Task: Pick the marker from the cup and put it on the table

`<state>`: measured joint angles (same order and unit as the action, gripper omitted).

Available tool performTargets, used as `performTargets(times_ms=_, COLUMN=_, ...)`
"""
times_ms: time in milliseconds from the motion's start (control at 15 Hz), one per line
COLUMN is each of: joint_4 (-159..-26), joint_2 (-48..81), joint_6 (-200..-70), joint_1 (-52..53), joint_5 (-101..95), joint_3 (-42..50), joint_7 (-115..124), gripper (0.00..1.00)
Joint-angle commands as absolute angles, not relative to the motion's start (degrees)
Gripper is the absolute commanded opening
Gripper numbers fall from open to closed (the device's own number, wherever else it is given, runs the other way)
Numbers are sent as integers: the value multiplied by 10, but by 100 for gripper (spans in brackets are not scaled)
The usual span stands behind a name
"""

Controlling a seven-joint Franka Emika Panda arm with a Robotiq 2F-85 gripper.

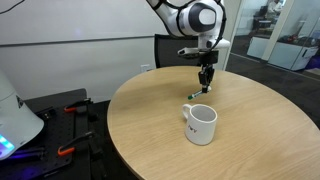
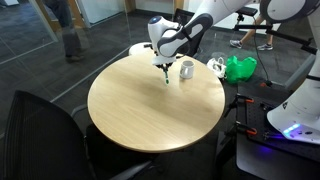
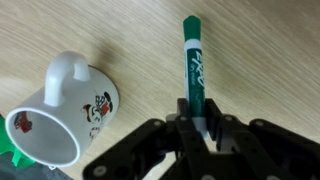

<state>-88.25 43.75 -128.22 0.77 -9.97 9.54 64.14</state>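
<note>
Between jaws: marker (image 3: 191, 70) clamped, over table (image 3: 270, 60), cup (image 3: 60, 110) apart.

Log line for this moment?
gripper: shut on marker | marker: outside cup, over table | cup: upright beside it | release: not yet

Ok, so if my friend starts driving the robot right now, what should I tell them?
Gripper: shut on the marker, gripping one end, with the green end pointing down at the table.
Cup: upright on the table beside the gripper, not touched by it.
Done: the marker is out of the cup.
Left: lower it, open the gripper and leave the marker lying on the table. I cannot tell whether its tip touches the wood yet.
</note>
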Motion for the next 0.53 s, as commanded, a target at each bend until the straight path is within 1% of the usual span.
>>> performTargets(times_ms=0, joint_4=-825, joint_2=471, joint_6=-1224, joint_1=9, joint_5=-81, joint_3=97, joint_7=615, gripper=5)
performTargets(times_ms=133, joint_4=-810, joint_2=482, joint_6=-1208, joint_1=11, joint_5=-82, joint_3=98, joint_7=612, gripper=5)
performTargets(times_ms=200, joint_4=-803, joint_2=486, joint_6=-1201, joint_1=12, joint_5=-84, joint_3=99, joint_7=614, gripper=36)
performTargets(times_ms=267, joint_4=-798, joint_2=490, joint_6=-1196, joint_1=13, joint_5=-85, joint_3=100, joint_7=615, gripper=48)
performTargets(times_ms=333, joint_4=-792, joint_2=492, joint_6=-1191, joint_1=14, joint_5=-87, joint_3=101, joint_7=617, gripper=53)
performTargets(times_ms=467, joint_4=-787, joint_2=494, joint_6=-1188, joint_1=17, joint_5=-90, joint_3=103, joint_7=620, gripper=69)
